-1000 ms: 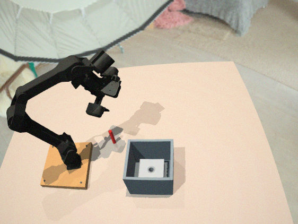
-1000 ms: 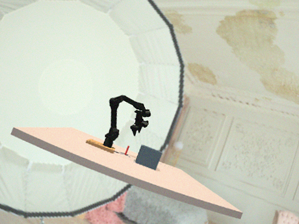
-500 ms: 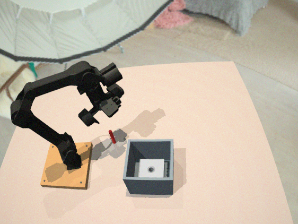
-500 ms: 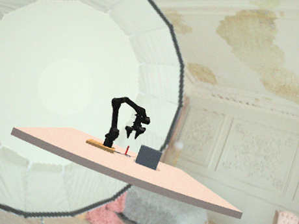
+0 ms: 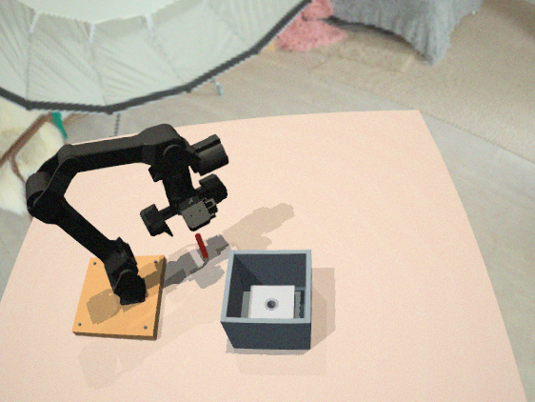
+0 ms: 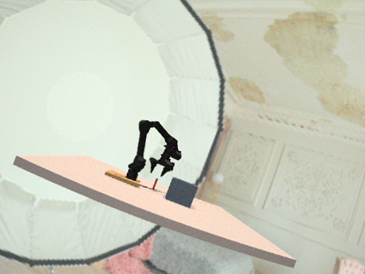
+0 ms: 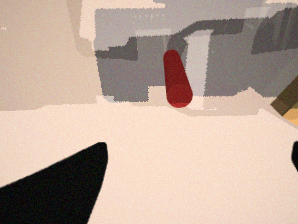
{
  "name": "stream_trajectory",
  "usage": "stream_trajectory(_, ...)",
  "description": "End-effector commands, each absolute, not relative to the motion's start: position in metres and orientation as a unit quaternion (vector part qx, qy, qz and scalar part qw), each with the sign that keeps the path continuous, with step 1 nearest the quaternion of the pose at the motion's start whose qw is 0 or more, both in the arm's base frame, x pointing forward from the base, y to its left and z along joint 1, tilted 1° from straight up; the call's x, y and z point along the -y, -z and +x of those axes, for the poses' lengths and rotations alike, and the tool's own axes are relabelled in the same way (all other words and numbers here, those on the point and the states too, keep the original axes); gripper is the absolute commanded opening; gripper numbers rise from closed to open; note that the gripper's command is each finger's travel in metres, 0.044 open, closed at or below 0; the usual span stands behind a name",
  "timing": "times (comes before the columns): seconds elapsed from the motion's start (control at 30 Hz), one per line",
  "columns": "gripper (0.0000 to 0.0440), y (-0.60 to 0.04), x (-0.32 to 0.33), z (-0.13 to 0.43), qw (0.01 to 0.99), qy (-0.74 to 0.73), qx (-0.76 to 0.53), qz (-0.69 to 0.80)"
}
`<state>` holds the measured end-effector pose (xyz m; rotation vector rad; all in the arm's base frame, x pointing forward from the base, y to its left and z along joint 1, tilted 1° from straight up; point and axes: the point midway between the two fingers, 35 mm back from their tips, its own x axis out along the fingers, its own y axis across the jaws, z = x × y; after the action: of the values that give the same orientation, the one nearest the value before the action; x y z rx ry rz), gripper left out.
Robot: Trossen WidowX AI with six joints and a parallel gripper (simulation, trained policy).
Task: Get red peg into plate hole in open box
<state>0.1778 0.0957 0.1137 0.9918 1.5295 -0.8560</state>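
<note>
The red peg (image 5: pixel 202 246) (image 6: pixel 155 184) (image 7: pixel 178 79) stands upright on the table between the arm's base and the box. My gripper (image 5: pixel 183 231) (image 6: pixel 157 174) (image 7: pixel 195 150) is open and empty, a little above the peg's top. In the wrist view the peg shows beyond the fingertips, in the upper middle of the picture. The open box (image 5: pixel 268 321) (image 6: pixel 181 192) is dark blue-grey with a lighter rim. The white plate (image 5: pixel 259 292) lies at its bottom, with a round hole (image 5: pixel 271 304) that has nothing in it. The exterior view hides the box's inside.
The orange base board (image 5: pixel 119 329) (image 6: pixel 122 179) (image 7: pixel 291 116) carries the arm, to the left of the peg in the top view. The box's walls rise high around the plate. The arm's shadow falls across the table (image 5: pixel 381 214) near the peg.
</note>
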Motion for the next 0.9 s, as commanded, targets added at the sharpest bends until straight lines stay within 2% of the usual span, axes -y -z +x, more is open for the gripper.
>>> stream_trajectory(0.0, 0.044, -0.101, -0.092, 0.176, 0.524, 0.38, -0.638, 0.417)
stream_trajectory(0.37, 0.0439, -0.065, -0.085, 0.175, 0.508, 0.419, -0.617, 0.43)
stream_trajectory(0.47, 0.0421, -0.058, -0.084, 0.176, 0.507, 0.426, -0.612, 0.433)
stream_trajectory(0.57, 0.0365, -0.052, -0.084, 0.178, 0.508, 0.427, -0.608, 0.435)
stream_trajectory(0.87, 0.0145, -0.044, -0.085, 0.186, 0.51, 0.425, -0.608, 0.435)
